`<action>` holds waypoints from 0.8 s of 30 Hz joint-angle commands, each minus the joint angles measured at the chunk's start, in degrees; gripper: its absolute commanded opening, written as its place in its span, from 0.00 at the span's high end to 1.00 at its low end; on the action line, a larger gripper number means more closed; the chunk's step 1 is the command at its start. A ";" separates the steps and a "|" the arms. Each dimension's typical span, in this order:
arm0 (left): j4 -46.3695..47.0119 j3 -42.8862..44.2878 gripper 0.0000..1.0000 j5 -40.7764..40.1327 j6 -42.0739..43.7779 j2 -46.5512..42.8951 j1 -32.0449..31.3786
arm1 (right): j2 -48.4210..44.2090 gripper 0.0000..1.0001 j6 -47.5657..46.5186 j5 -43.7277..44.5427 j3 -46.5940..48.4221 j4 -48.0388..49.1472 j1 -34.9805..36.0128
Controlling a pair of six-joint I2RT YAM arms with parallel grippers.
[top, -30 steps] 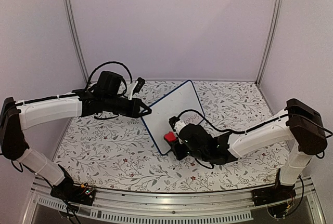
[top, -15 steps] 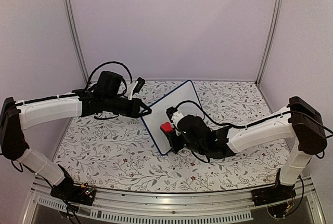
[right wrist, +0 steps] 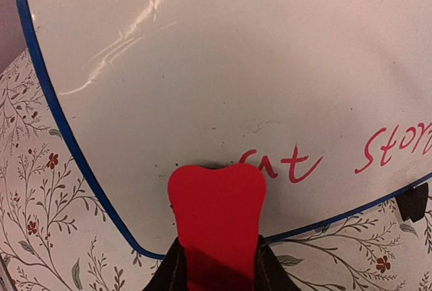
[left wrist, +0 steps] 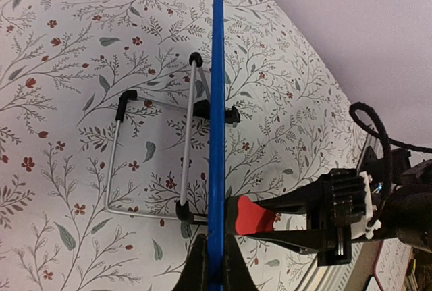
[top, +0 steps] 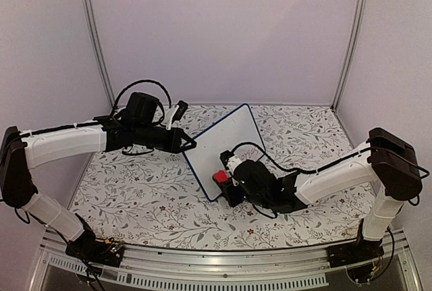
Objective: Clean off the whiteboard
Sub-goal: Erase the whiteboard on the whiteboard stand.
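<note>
The whiteboard (top: pixel 226 144) stands tilted on the table, white with a blue rim. My left gripper (top: pixel 191 145) is shut on its left edge; in the left wrist view the rim (left wrist: pixel 217 102) runs edge-on between my jaws (left wrist: pixel 216 264). My right gripper (top: pixel 226 181) is shut on a red eraser (top: pixel 220 177) pressed against the board's lower part. In the right wrist view the eraser (right wrist: pixel 216 210) touches the board (right wrist: pixel 223 75) just left of red handwriting (right wrist: pixel 283 164). More red writing (right wrist: pixel 395 149) lies at the right.
The board's wire stand (left wrist: pixel 152 163) with black tips rests on the floral tablecloth (top: pixel 135 190) behind the board. A black clip foot (right wrist: pixel 413 202) shows at the board's lower edge. Purple walls enclose the table on three sides.
My right gripper with the eraser moved up-left along the board half a second ago, then came back down-right to about where it was a second ago. The left arm has not moved.
</note>
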 commanded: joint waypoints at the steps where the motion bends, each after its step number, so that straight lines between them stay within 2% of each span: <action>1: 1.49 0.23 1.00 0.88 0.01 -0.57 -0.02 | 1.59 0.79 1.72 -2.57 -1.57 -0.54 -0.25; 11: 1.72 0.27 1.00 1.50 -0.16 -0.66 -0.01 | 0.68 0.79 1.93 -1.92 -1.65 -1.60 -0.20; 24: 1.65 0.23 1.00 1.50 -0.04 -0.69 0.20 | -5.98 0.78 -4.80 3.74 4.38 -2.19 -0.25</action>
